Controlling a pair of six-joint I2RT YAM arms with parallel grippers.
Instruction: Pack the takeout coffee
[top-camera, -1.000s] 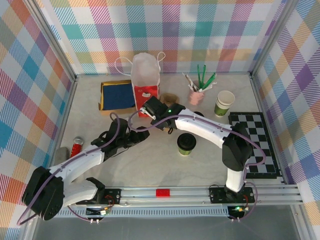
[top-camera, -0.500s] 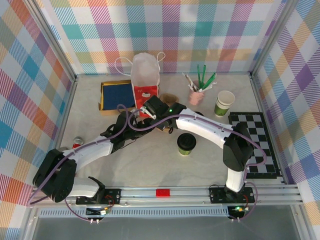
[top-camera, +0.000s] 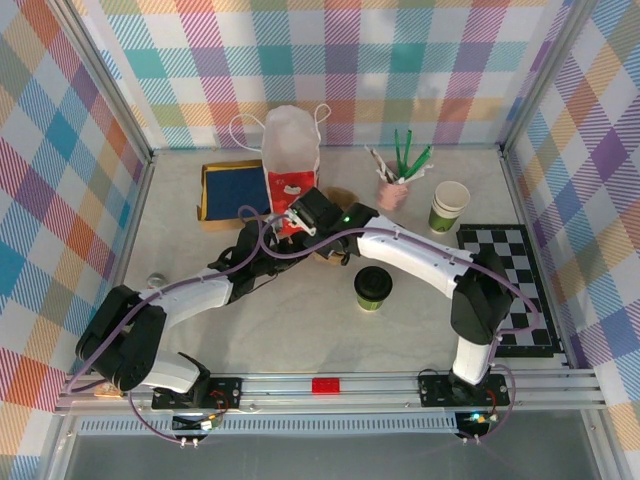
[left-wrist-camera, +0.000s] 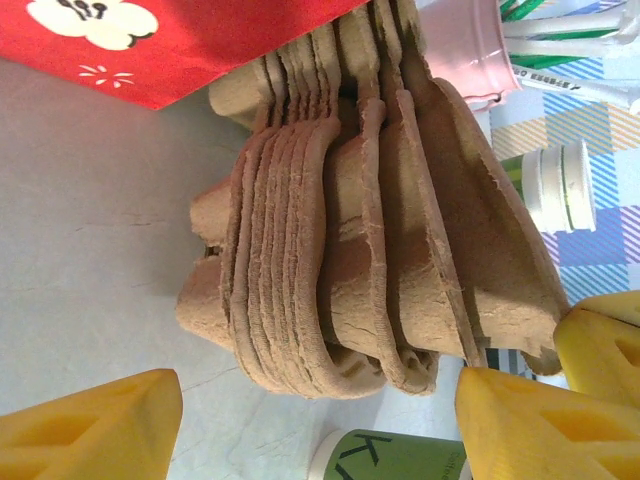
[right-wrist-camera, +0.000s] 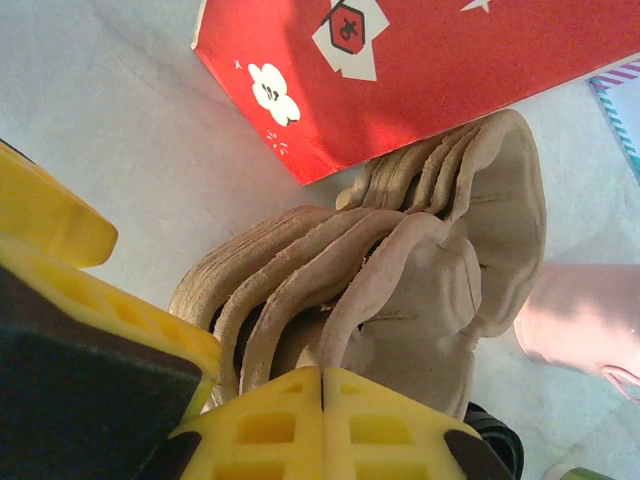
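Your takeout coffee (top-camera: 373, 287) stands upright on the desk (top-camera: 300, 330), green cup with its black lid on, on the near side of the right forearm and well apart from the red bag (top-camera: 290, 185), so it is not packed yet. The red bag stands at the far side with its white mouth open upward. Just beside the bag, on its right, lies a stack of brown pulp cup carriers (left-wrist-camera: 330, 230), and both arms reach to this stack. Your left gripper (left-wrist-camera: 315, 390) has its yellow fingers spread wide, and in the left wrist view the near end of the stack comes just between the tips, without touching them as far as I can see. Your right gripper (right-wrist-camera: 321, 400) has its fingers pressed together, with the tips right at the edge of one carrier; whether a thin layer is caught between them, I cannot tell. Behind the stack stands a pink cup (top-camera: 392, 190) with green and white sticks, and further right a stack of cream-rimmed cups (top-camera: 449, 207) at the corner of a checkered mat (top-camera: 515, 290). A blue pad (top-camera: 235, 190) lies flat to the left of the bag
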